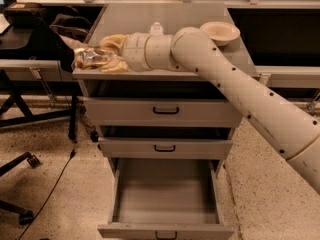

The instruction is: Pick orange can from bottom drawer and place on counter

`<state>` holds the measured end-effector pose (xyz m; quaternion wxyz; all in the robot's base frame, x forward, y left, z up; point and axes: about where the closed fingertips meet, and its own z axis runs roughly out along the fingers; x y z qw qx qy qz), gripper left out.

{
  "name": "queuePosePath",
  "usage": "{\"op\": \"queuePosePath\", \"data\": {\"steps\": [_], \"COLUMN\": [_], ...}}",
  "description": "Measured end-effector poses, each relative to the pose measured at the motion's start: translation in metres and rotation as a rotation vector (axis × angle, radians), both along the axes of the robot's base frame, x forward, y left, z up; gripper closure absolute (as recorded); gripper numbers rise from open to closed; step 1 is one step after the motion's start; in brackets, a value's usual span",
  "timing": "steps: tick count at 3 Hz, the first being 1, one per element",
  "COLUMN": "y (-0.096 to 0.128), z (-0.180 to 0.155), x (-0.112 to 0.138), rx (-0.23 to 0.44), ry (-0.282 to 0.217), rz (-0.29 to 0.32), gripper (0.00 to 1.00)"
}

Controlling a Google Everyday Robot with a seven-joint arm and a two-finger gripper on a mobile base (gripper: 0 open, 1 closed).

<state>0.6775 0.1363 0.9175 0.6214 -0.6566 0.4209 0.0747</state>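
Note:
My gripper [97, 58] reaches left across the front left corner of the counter [165, 19], the grey top of the three-drawer cabinet. It is shut on the orange can [90, 57], a golden-orange metallic can lying sideways between the fingers [113, 40], right at the counter's left front edge. The bottom drawer [165, 194] is pulled open below and shows nothing inside.
A clear plastic bottle [156, 28] stands on the counter behind my wrist. A pale bowl [220, 32] sits at the counter's right. The two upper drawers [165, 111] are closed. A dark desk with a bag [30, 24] and a chair base [20, 184] stand at the left.

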Motion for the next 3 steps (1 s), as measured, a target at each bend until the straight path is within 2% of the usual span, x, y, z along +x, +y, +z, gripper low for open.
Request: {"op": "queuePosePath", "data": {"steps": [2,3], "y": [-0.031,-0.032], "z": [-0.015,-0.031], "x": [0.069,0.105], "rx": [-0.073,-0.122], "ry": [0.028,0.067], "rz": [-0.129,-0.147], "gripper": [1.00,1.00]}}
